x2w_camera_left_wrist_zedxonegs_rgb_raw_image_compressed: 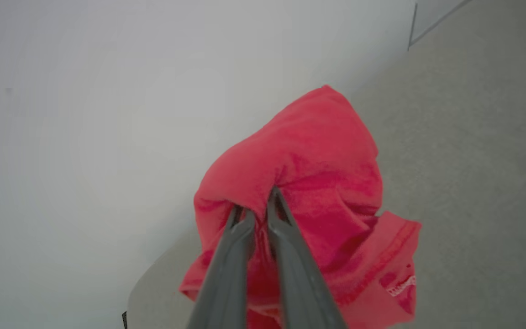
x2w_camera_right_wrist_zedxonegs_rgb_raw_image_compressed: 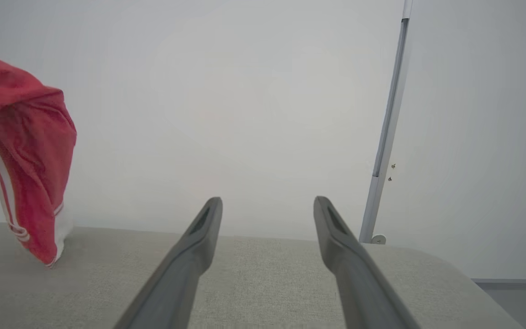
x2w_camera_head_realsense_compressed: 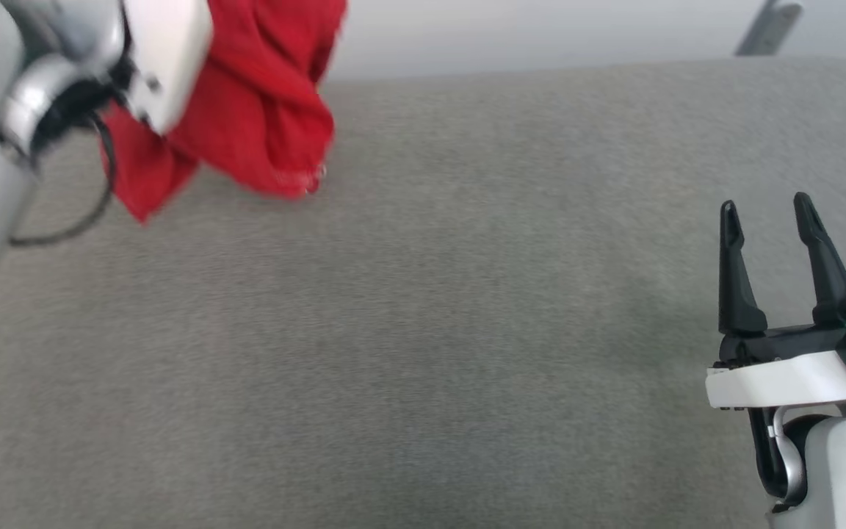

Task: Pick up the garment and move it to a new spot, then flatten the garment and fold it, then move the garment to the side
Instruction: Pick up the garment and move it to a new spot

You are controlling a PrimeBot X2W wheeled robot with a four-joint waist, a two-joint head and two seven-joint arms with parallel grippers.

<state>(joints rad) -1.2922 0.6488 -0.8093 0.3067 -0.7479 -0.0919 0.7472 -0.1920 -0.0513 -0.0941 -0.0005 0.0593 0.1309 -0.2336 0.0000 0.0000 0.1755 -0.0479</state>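
The garment [x2w_camera_head_realsense_compressed: 254, 103] is a bunched red shirt hanging in the air at the upper left of the head view, partly behind my pale left forearm. In the left wrist view my left gripper [x2w_camera_left_wrist_zedxonegs_rgb_raw_image_compressed: 259, 208] is shut on a fold of the garment [x2w_camera_left_wrist_zedxonegs_rgb_raw_image_compressed: 318, 151], which droops around the fingers. The right wrist view shows the garment [x2w_camera_right_wrist_zedxonegs_rgb_raw_image_compressed: 21, 151] at the far left, its striped trim hanging down to the grey surface. My right gripper [x2w_camera_head_realsense_compressed: 768, 213] stands open at the lower right, fingers apart with nothing between them [x2w_camera_right_wrist_zedxonegs_rgb_raw_image_compressed: 267, 205].
A wide grey fabric surface [x2w_camera_head_realsense_compressed: 430, 308] spreads below both arms. A pale wall rises behind it. A thin grey upright post [x2w_camera_right_wrist_zedxonegs_rgb_raw_image_compressed: 388, 123] stands at the surface's far right.
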